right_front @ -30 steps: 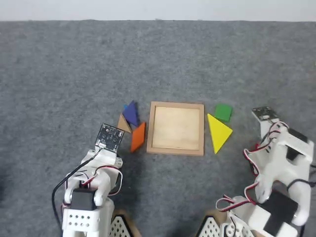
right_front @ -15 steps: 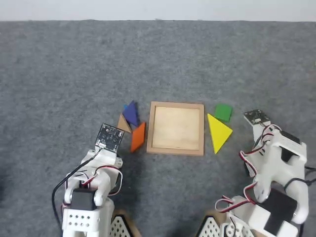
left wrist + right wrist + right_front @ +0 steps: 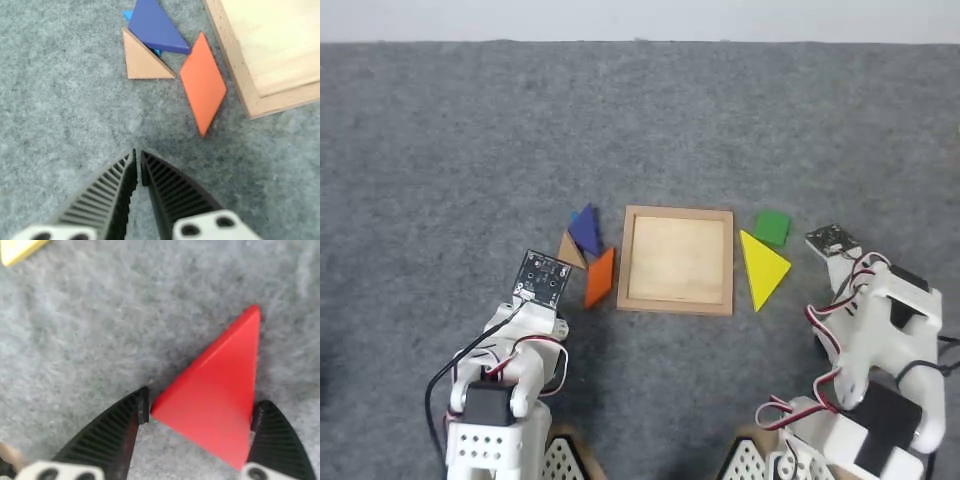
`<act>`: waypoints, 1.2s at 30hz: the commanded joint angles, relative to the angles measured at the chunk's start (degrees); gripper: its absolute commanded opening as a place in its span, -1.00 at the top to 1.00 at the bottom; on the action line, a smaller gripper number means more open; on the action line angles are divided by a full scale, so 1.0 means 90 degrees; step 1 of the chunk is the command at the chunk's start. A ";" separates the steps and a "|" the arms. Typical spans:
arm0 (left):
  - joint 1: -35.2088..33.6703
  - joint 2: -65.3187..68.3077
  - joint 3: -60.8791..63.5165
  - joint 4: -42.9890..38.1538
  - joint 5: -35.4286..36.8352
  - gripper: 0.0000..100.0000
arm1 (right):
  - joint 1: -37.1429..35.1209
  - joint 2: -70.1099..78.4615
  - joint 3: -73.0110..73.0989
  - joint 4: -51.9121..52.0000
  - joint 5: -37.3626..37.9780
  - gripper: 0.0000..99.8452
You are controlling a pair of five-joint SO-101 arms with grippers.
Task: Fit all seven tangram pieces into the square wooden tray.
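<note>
The square wooden tray (image 3: pixel 678 300) lies empty at the table's middle. Left of it are a tan triangle (image 3: pixel 569 251), a dark blue triangle (image 3: pixel 586 230) lying over a light blue piece (image 3: pixel 128 14), and an orange parallelogram (image 3: pixel 600 276). Right of the tray sit a green square (image 3: pixel 772 227) and a yellow triangle (image 3: pixel 761 267). My left gripper (image 3: pixel 137 156) is shut and empty over bare carpet, short of the tan triangle (image 3: pixel 142 62) and orange parallelogram (image 3: pixel 202 89). My right gripper (image 3: pixel 200 412) is open, its fingers on either side of a red triangle (image 3: pixel 215 390) flat on the carpet.
Grey carpet covers the table. The left arm (image 3: pixel 510 370) stands at the front left and the right arm (image 3: pixel 875 340) at the front right, just beyond the yellow triangle. A corner of the yellow triangle (image 3: pixel 17 249) shows in the right wrist view.
The right arm has swung left toward the yellow triangle and dropped a little. The left arm and all the pieces in the high view have stayed put.
</note>
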State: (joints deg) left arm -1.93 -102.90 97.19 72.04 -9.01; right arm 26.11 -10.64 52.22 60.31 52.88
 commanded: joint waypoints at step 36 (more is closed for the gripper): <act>-0.0020 -0.0107 -0.0073 0.0020 0.0049 0.97 | -0.1841 0.0054 -0.1739 0.1099 -0.1973 0.63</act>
State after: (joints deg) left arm -1.93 -102.90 97.19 72.04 -9.01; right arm 15.12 -10.11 41.93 67.78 39.87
